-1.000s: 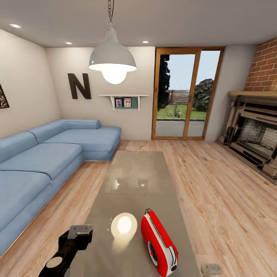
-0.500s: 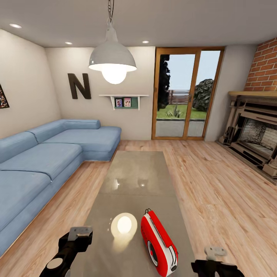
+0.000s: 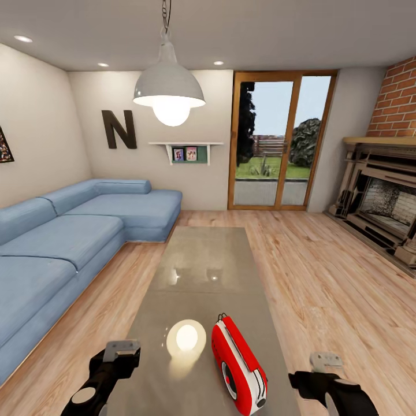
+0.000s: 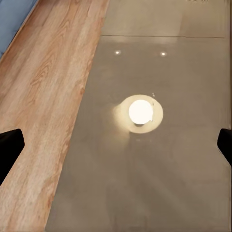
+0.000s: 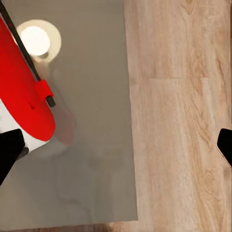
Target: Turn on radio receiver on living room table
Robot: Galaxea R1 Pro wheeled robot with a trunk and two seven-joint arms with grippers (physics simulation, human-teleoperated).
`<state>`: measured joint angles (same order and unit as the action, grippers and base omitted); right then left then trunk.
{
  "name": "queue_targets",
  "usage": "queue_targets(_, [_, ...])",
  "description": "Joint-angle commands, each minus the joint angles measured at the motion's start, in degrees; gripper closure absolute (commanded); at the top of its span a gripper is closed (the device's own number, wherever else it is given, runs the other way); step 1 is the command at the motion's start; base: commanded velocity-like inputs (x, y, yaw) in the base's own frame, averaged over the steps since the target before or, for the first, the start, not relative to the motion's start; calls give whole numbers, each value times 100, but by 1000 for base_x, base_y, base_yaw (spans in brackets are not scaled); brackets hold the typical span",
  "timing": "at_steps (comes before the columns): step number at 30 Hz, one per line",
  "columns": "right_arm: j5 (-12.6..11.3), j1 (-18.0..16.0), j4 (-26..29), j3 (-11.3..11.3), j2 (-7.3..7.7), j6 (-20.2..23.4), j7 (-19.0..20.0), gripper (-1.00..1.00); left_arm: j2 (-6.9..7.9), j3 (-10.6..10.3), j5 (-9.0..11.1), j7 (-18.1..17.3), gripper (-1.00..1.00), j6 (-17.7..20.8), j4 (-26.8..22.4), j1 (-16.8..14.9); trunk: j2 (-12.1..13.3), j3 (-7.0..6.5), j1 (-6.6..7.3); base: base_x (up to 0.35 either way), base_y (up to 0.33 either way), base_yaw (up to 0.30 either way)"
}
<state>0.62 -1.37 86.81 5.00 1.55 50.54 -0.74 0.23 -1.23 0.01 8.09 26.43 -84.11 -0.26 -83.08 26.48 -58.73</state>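
Head view is taking in the living room (image 3: 323, 271): a blue corner sofa (image 3: 69, 231) along the left wall, a brick fireplace (image 3: 381, 196) on the right, a white pendant lamp (image 3: 169, 86) glowing overhead. The table (image 3: 202, 271) is running lengthwise away from the robot, its glossy grey top mirroring the lamp as a bright disc (image 3: 186, 338). The radio receiver (image 3: 238, 364) is standing on the near end, between the two pincers (closer to the right one). The left pincer (image 4: 116, 145) is hanging spread apart above bare tabletop. The right pincer (image 5: 116, 147), likewise spread wide, is hovering over the table's edge, with the radio just beside one fingertip (image 5: 9, 150).
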Motion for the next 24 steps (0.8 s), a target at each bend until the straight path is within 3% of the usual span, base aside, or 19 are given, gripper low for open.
queue_targets(1, [0, -45, 4, 0, 1, -2, -15, -100, -25, 0, -4, 0, -100, 1, -3, 0, 0, 0, 0, 0, 0, 0])
queue_targets(6, [-4, -421, 5, -1, -5, -16, -492, -100, -186, 0, -10, 0, -100, 10, -6, 0, 0, 0, 0, 0, 0, 0])
queue_targets(12, [-16, -773, -17, -8, -14, -17, -632, -100, -236, 0, -10, 0, -100, 26, 131, -105, 0, 0, 0, 0, 0, 0])
queue_targets(14, [-17, -914, -46, -8, -18, -13, -644, -100, -237, 0, 2, 0, -100, 38, 426, -330, 0, 0, 0, 0, 0, 0])
queue_targets(15, [-18, -1223, -113, -8, -30, -7, -840, -100, -234, 5, 15, 7, -100, 73, 935, -799, 0, 0, 0, 0, 0, 0])
queue_targets(21, [-18, -1662, -341, -13, -39, -1, -1015, -100, -250, 8, 16, 2, -100, 711, 993, -1198, 0, 0, 0, 0, 0, 0])
queue_targets(24, [-18, -2082, -601, -16, -40, 33, -1049, -100, -326, 9, 18, 6, -100, 1031, 1010, -1552, 0, 0, 0, 0, 0, 0])
